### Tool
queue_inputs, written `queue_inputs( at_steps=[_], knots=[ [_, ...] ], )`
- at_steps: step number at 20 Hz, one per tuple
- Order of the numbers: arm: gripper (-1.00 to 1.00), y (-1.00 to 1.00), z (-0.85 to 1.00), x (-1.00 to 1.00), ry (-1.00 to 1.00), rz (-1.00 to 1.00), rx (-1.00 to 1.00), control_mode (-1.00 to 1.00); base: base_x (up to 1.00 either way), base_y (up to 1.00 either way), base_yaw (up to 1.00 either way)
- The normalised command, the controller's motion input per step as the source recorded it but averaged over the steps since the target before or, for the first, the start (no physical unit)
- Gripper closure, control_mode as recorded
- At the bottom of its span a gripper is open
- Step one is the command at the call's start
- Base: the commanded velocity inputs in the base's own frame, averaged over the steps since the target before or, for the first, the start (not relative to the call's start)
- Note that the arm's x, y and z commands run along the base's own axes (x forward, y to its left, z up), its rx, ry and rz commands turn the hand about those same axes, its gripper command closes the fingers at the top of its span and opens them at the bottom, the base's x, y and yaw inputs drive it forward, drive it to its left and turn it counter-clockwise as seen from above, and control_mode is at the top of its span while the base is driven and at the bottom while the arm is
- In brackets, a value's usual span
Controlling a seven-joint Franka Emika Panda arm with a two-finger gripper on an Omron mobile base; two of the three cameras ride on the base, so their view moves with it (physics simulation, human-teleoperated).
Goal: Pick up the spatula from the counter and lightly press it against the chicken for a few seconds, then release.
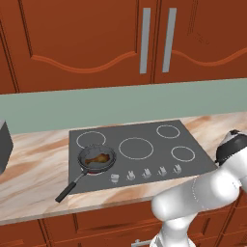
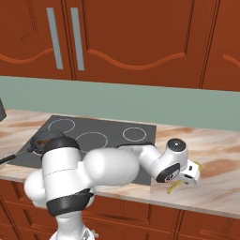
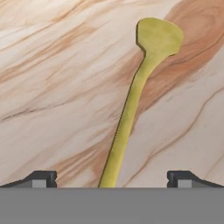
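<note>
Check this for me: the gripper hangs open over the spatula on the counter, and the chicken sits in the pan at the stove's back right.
Wrong on one point: the pan with the chicken sits at the front left of the stove, as the left base view shows. The rest holds: the gripper hangs open over the spatula on the counter.

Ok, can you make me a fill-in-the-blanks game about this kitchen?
The yellow spatula lies on the marble ___.
The chicken sits in a ___ on the stove.
The gripper is wide ___ over the spatula's handle.
Missing words: counter, pan, open.
</note>
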Motion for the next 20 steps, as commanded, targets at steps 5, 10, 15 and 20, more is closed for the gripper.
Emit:
queue_inputs(
  at_steps=[5, 10, 15, 20],
  knots=[
    [-1.00, -0.05, -0.15, 0.20, 0.02, 0.00, 0.00, -1.00, 0.00, 0.00, 0.00],
    [-1.00, -0.09, -0.11, 0.14, 0.00, 0.00, 0.00, -1.00, 0.00, 0.00, 0.00],
    [-1.00, -0.15, -0.12, 0.10, 0.00, 0.00, 0.00, -1.00, 0.00, 0.00, 0.00],
    [-1.00, -0.15, -0.13, 0.11, 0.00, 0.00, 0.00, -1.00, 0.00, 0.00, 0.00]
  ],
)
